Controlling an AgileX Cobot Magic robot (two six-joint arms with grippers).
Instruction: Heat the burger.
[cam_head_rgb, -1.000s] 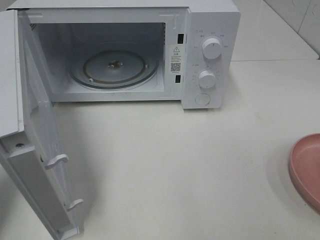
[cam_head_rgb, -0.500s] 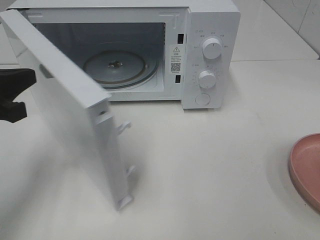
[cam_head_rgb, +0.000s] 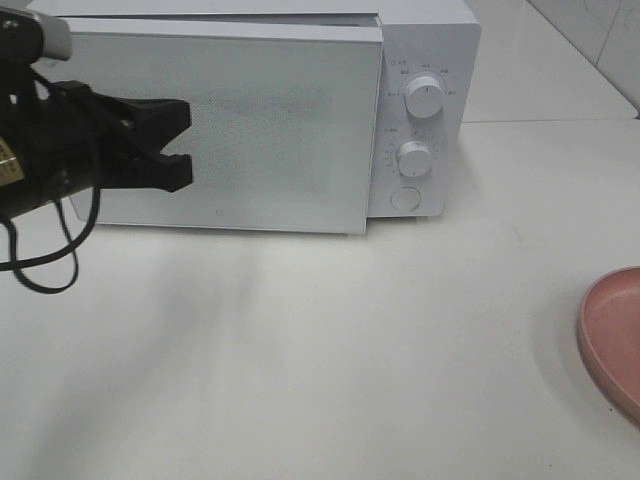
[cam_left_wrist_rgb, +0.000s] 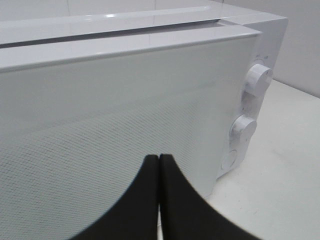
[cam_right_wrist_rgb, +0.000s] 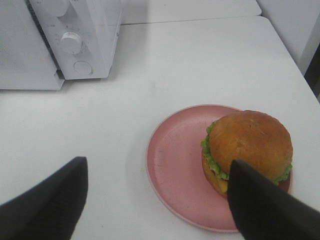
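microwave door almost shut, burger waiting on its plate

my left gripper (cam_left_wrist_rgb: 159, 165) has its fingers pressed together, right by the white door (cam_head_rgb: 260, 130) of the microwave (cam_head_rgb: 425, 60) (a thin gap shows at the knob side). my right gripper (cam_right_wrist_rgb: 155, 200) is spread wide over the burger (cam_right_wrist_rgb: 248, 148), which sits on the pink plate (cam_right_wrist_rgb: 175, 165), well apart from the microwave.

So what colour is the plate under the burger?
Pink. The plate under the burger shows best in the right wrist view.
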